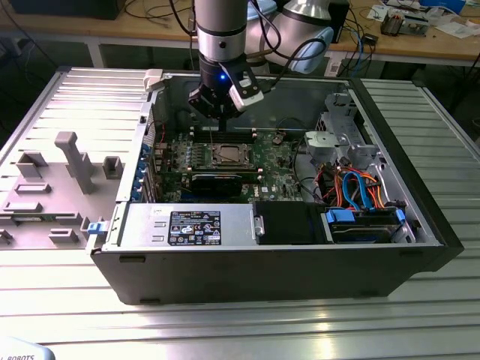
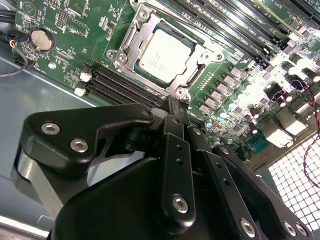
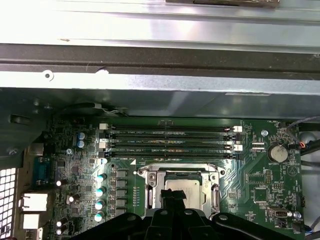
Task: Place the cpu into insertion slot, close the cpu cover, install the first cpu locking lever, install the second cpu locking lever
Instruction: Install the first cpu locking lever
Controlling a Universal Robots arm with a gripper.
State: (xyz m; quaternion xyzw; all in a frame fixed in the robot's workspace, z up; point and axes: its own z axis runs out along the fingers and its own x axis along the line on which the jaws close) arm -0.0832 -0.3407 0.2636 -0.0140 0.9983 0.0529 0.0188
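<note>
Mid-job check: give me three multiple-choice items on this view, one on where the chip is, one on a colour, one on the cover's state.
1. Where is the silver-grey square cpu?
A seated in the metal-rimmed square insertion slot. B tipped half out of it. C lifted clear above it.
2. What colour is the circuit board around it?
A blue. B red. C green.
3. How is the thin silver cpu cover?
A standing upright. B lying flat, framing the chip. C missing.
Key: 1 A, the chip sits level inside the slot's rim; 2 C, green shows in both wrist views; 3 B, its frame lies around the chip's top.
</note>
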